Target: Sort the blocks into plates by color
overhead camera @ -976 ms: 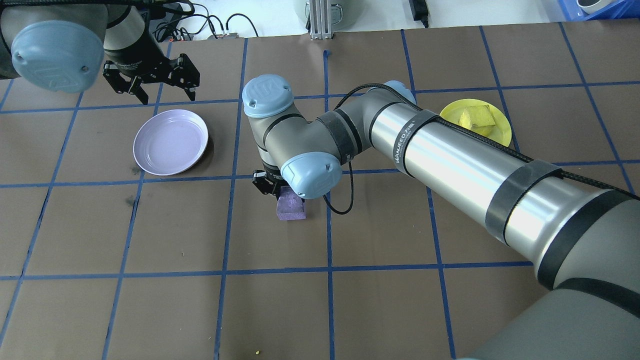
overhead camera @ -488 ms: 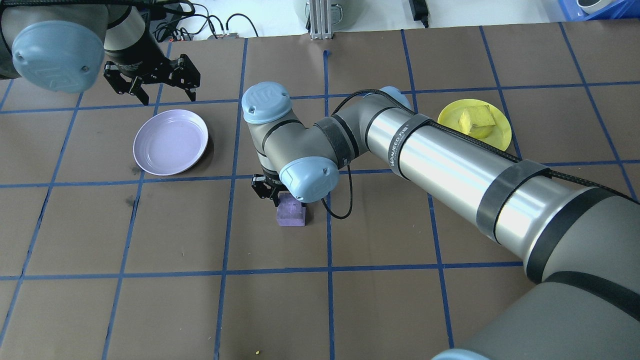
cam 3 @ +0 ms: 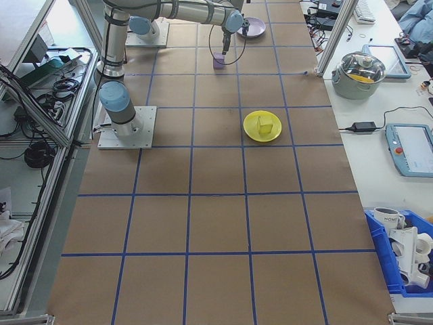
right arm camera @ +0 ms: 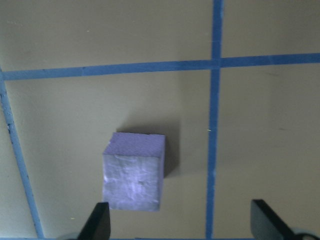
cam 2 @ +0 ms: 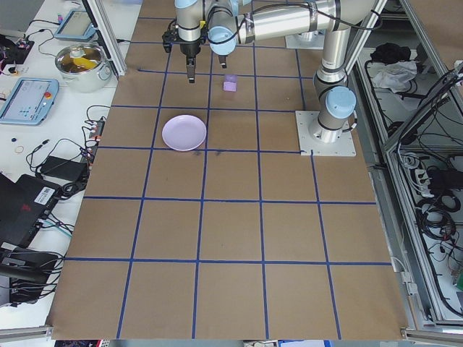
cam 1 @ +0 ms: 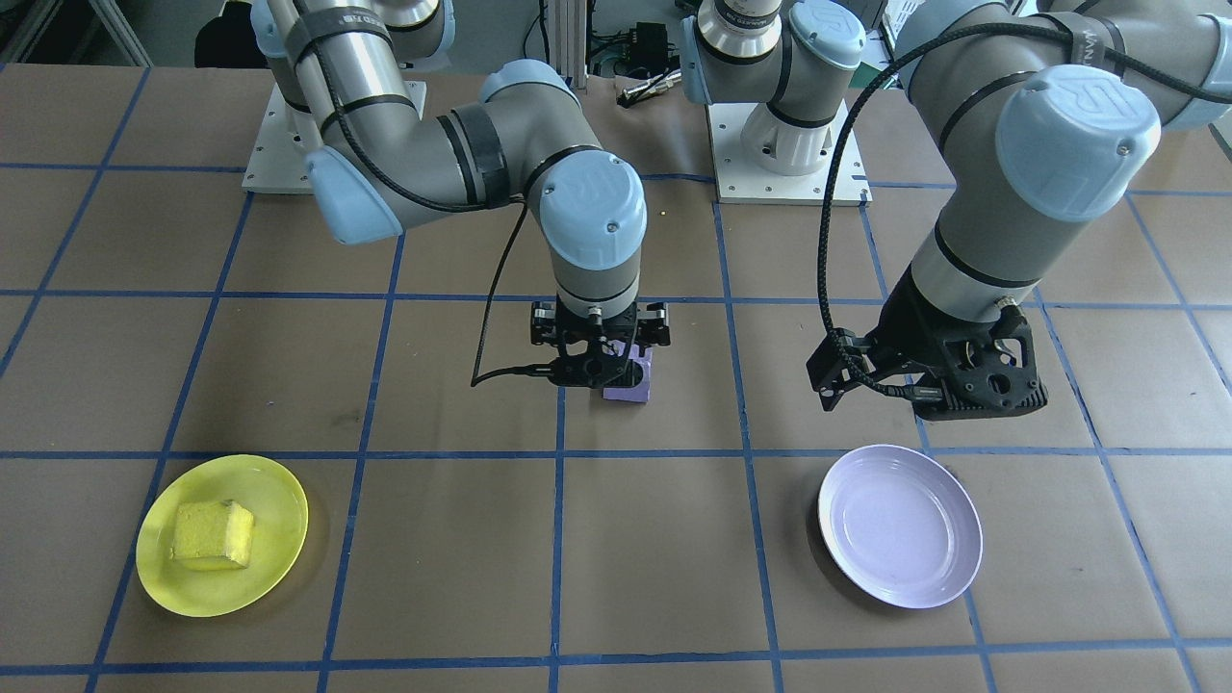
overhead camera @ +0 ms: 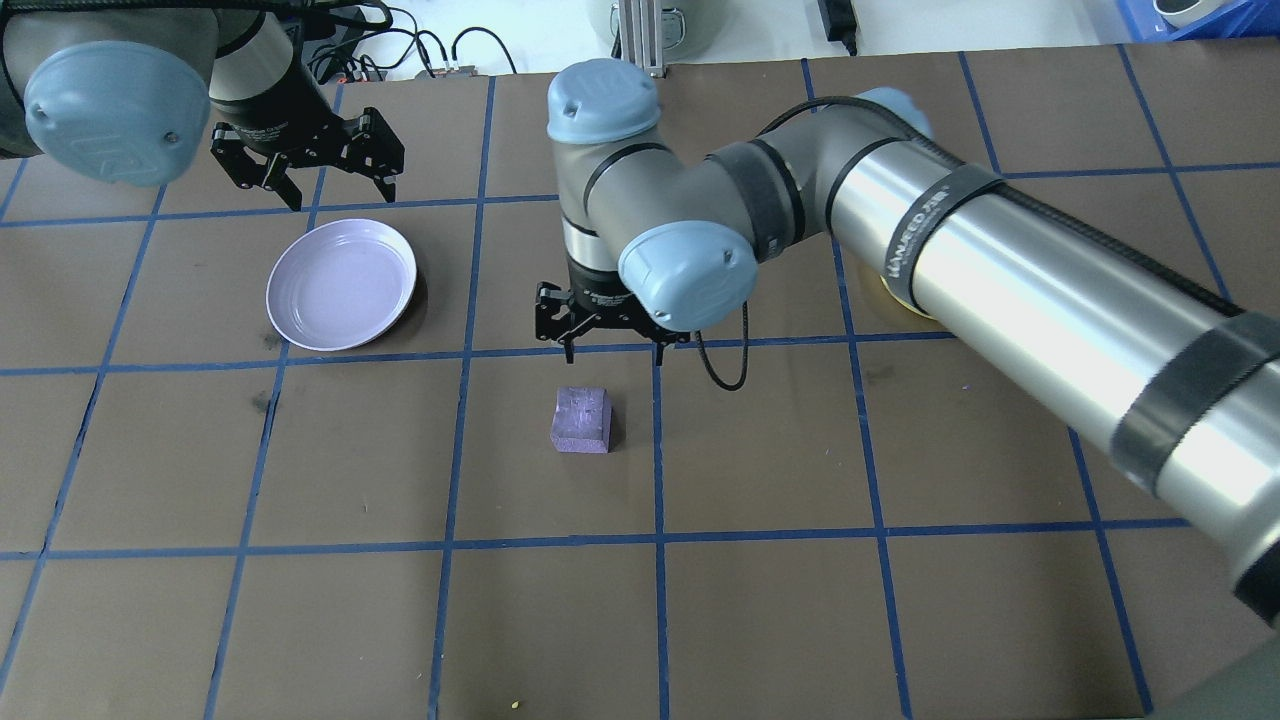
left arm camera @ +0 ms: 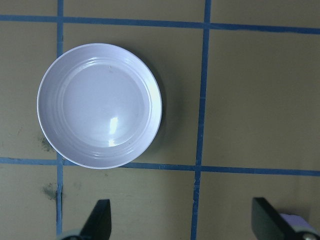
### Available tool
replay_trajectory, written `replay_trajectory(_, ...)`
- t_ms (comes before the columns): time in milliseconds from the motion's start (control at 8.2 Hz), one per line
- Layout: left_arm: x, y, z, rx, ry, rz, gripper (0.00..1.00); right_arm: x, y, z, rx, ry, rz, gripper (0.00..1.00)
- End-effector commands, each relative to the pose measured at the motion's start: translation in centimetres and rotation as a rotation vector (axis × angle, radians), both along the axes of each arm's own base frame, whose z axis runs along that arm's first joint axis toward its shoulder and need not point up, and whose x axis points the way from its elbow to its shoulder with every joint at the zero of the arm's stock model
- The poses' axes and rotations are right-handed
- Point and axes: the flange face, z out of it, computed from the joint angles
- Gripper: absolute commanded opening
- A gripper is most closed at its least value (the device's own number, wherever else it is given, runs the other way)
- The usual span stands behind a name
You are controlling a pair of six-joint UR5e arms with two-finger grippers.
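Observation:
The purple block (overhead camera: pixel 580 420) lies on the brown table, in no plate. My right gripper (overhead camera: pixel 610 345) hangs open above it and a little to the far side. In the right wrist view the block (right arm camera: pixel 134 172) sits nearer one fingertip (right arm camera: pixel 100 220), touching neither. The yellow block (cam 1: pixel 212 534) rests in the yellow plate (cam 1: pixel 279 500), which the right arm hides in the overhead view. The lavender plate (overhead camera: pixel 340 285) holds nothing. My left gripper (overhead camera: pixel 315 175) is open just beyond that plate, and the plate (left arm camera: pixel 100 105) takes up the upper left of its wrist view.
Blue tape lines divide the table (overhead camera: pixel 300 620) into squares. The right arm's long silver forearm (overhead camera: pixel 1050 290) crosses the right half above the surface. Cables (overhead camera: pixel 440 50) and a metal post (overhead camera: pixel 640 40) lie along the far edge.
My right gripper has risen off the purple block and drawn back toward the far side, and the forearm swung with it. The block stays where it was. The left arm is still.

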Motion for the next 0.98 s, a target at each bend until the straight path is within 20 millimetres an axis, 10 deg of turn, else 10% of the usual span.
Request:
replay_trajectory(0,-0.9,0.0,-0.5,0.012,0.001,-0.007,1.00,-12.7,-3.2,6.0,0.041,-0.026,0.066,1.00)
replay_trajectory(366,-9.3,3.5,-4.7,0.083,0.069,-0.053,1.00,-23.3,-0.4,16.3,-0.072,0.049,0.148,1.00)
replay_trajectory(854,-15.0,8.2,-10.6,0.208,0.054,-0.127,1.00,-23.4,3.0,21.7,-0.182,0.063,0.108,1.00)
